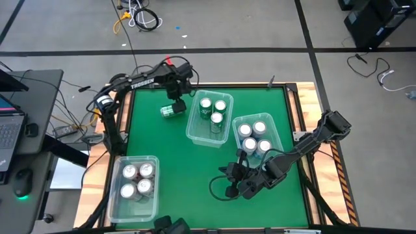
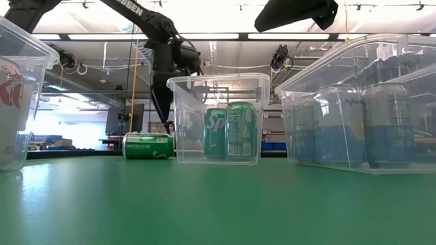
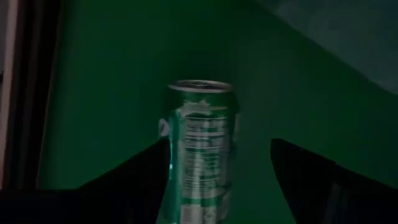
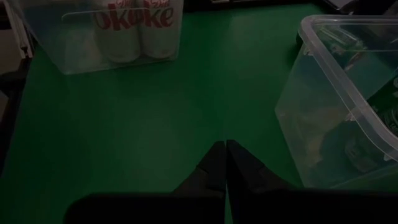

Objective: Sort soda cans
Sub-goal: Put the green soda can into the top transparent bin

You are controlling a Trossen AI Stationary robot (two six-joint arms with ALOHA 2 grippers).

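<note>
A green soda can [image 1: 170, 111] lies on its side on the green table mat, just left of the clear bin [image 1: 195, 133] that holds three upright green cans [image 1: 214, 110]. My left gripper [image 1: 177, 99] points down over the lying can, open. In the left wrist view the can [image 3: 200, 149] shows between its two fingers, with no touch that I can make out. My right gripper [image 1: 227, 177] is shut and holds nothing, high over the mat at the near right; its closed tips [image 4: 225, 146] point toward the near-left bin.
A bin [image 1: 283, 144] with several blue cans [image 1: 255, 136] stands right of the green-can bin. A third bin [image 1: 112, 195] with several silver-white cans [image 1: 136, 181] stands at the near left. Bare mat lies in the middle and along the near edge.
</note>
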